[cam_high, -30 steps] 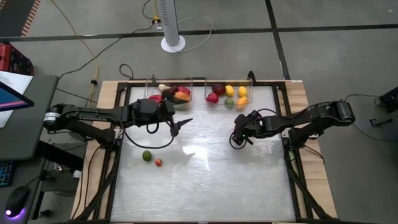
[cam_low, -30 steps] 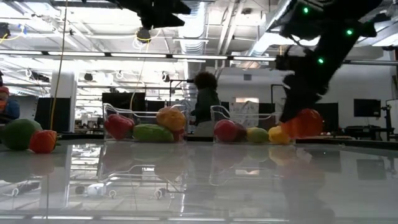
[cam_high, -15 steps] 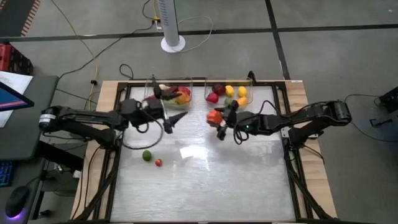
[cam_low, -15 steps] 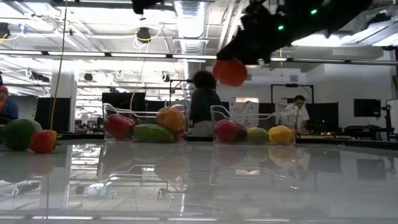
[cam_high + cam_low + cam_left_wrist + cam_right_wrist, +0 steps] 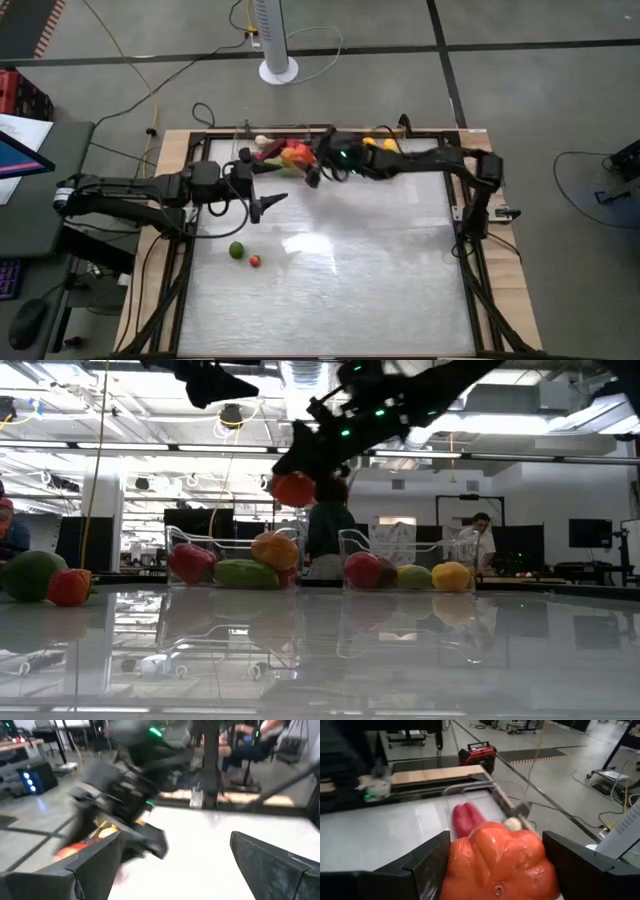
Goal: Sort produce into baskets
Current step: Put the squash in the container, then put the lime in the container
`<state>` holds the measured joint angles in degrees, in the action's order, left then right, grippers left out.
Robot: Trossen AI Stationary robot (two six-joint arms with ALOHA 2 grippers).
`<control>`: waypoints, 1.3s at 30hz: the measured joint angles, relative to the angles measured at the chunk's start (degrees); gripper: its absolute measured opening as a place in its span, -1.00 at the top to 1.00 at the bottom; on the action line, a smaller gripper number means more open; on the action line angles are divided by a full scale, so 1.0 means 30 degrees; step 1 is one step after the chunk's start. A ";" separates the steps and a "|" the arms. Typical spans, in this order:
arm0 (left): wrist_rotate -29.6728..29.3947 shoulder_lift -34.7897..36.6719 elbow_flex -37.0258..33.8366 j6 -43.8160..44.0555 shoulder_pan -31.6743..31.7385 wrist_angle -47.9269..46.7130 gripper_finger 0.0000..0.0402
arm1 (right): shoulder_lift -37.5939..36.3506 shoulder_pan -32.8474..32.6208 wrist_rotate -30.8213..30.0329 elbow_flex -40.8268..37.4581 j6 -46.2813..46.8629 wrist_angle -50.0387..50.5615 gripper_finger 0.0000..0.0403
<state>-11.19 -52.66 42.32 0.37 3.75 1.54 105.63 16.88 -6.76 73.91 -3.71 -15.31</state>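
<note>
My right gripper [image 5: 302,163] reaches from the table's right across to the far-left bin and is shut on an orange-red pepper [image 5: 497,855], which hangs in the air above the left clear bin [image 5: 180,550]. That bin holds a red pepper [image 5: 465,817], a green piece and an orange one. The right clear bin [image 5: 440,545] holds red, green and yellow pieces. My left gripper [image 5: 268,205] is open and empty, above the table just near of the left bin. A green lime [image 5: 237,250] and a small red tomato [image 5: 254,261] lie on the table at the left. My right gripper pinches the orange-red pepper by its two bulging sides [image 5: 455,865] between its two fingers [image 5: 427,865]. The fingers come from the table's right, slanting down. The pepper [image 5: 294,488] is lifted clear, above the left bin's rim.
The right arm [image 5: 420,160] lies along the table's far edge, over the right bin. The wide white tabletop [image 5: 350,280] lies near of both arms. People and equipment show in the room beyond the table.
My right gripper has lifted the orange-red pepper off the table at the right and carried it up and toward the table's left and far edge, to above the left bin. My left gripper has drawn back a little toward the table's left edge, still open.
</note>
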 joint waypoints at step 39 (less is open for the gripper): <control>-0.1584 -0.1773 0.0017 1.5265 -0.9285 -1.8455 -0.77 | -0.2828 -0.2239 0.0092 0.3541 -0.1383 1.1357 -0.94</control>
<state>-15.94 -57.98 42.37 46.16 -24.11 -53.82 97.15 10.17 -6.48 84.53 -7.86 18.76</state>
